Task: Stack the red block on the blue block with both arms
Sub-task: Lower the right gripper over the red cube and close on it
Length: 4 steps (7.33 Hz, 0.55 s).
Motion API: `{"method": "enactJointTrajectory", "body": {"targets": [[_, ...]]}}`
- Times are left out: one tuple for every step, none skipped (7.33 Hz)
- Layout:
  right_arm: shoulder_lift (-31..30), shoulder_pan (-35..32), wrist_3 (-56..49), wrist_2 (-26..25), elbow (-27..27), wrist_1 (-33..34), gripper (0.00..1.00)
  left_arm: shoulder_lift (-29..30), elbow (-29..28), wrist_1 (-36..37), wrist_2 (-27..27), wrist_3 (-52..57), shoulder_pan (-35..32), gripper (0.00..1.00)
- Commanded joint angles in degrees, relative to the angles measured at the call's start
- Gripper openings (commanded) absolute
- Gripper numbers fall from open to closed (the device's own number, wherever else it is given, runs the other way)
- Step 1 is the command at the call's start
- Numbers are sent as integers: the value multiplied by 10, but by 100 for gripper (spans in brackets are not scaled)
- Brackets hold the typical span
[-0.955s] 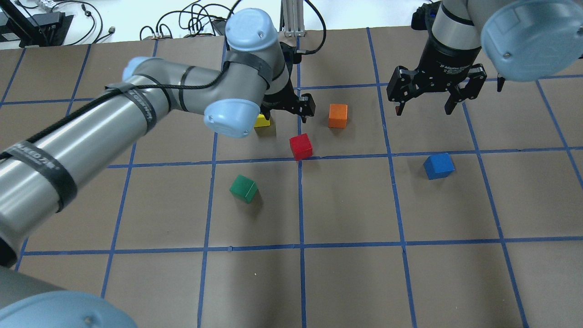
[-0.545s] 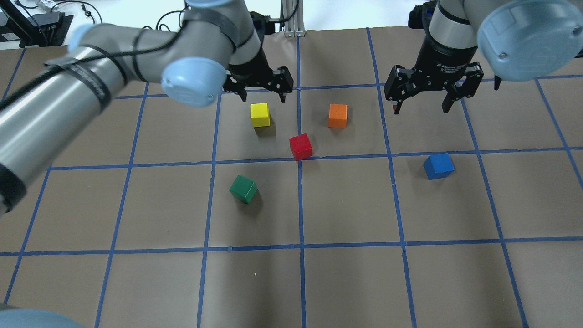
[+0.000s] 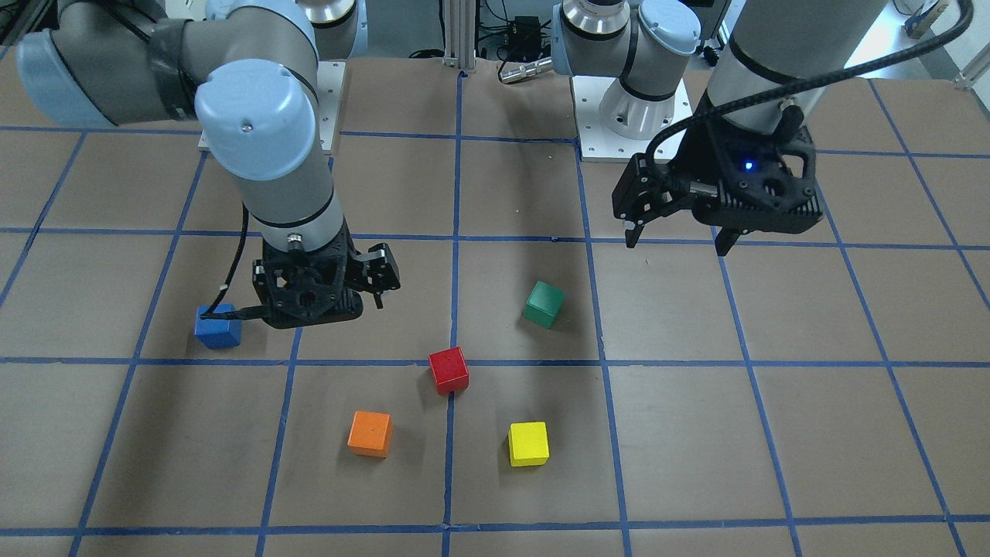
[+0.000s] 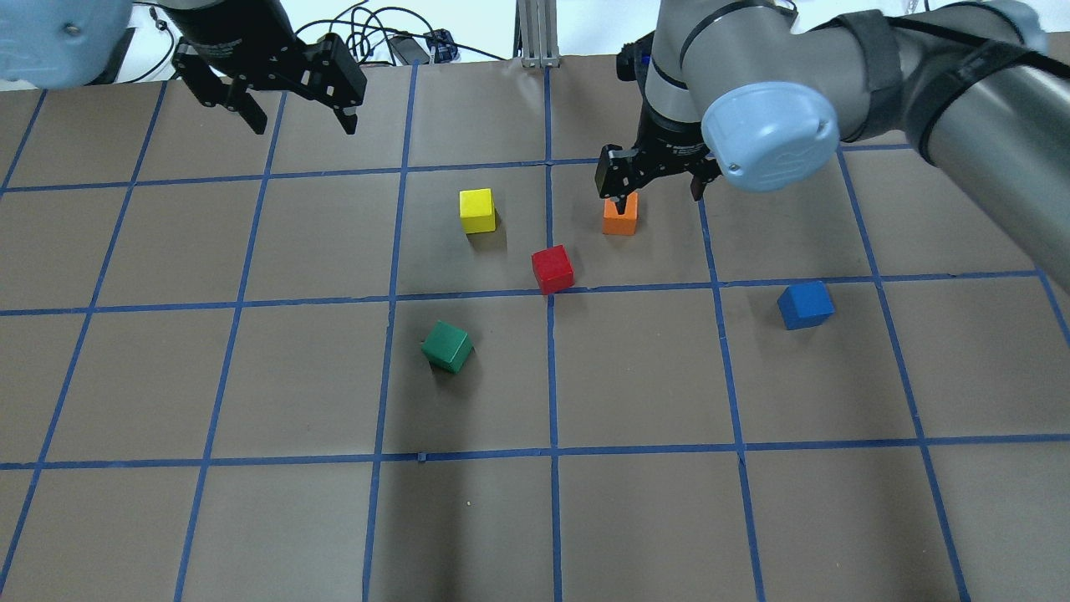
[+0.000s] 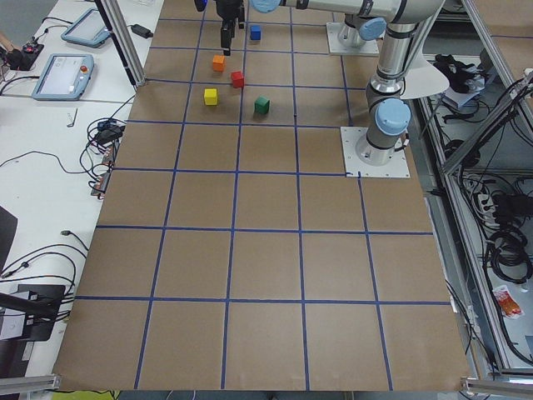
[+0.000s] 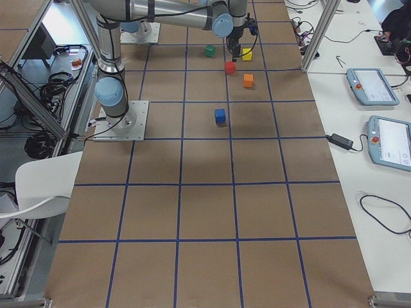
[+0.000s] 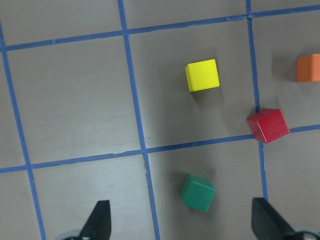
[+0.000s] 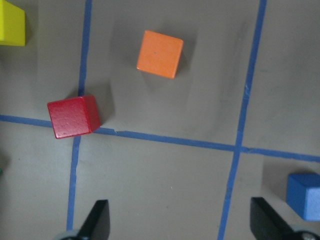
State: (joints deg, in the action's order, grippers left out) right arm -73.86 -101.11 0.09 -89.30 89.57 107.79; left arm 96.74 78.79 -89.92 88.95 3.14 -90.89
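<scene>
Hovering, jaws spread, by the orange block point(image 4: 620, 221), the right gripper point(image 4: 656, 188) is nearer the red block point(image 4: 552, 268), which sits toward the far edge, to its left; the left gripper point(image 4: 301, 117), also spread, hangs well apart.

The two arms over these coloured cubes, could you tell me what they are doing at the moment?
The job is to stack the red block on the blue block, but neither is picked up yet. Both sit apart on the table, with a yellow cube, an orange cube and a green cube around. The right gripper hovers open and empty near the orange cube and the red block. The left gripper hangs open and empty off to the side.
</scene>
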Motion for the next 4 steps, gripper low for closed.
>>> {"method": "enactJointTrajectory", "body": {"targets": [[41,-38,-21,9,2,51,100,-58,54,-6,4,1,6,100],[65,-55,-21,8,2,82,100,-81,87,1,3,2,6,100],[84,-64,-16,9,0,89,100,-98,114,4,3,-1,6,100],[96,-71,-16,11,-1,89,100,-101,123,24,3,4,19,100]]}}
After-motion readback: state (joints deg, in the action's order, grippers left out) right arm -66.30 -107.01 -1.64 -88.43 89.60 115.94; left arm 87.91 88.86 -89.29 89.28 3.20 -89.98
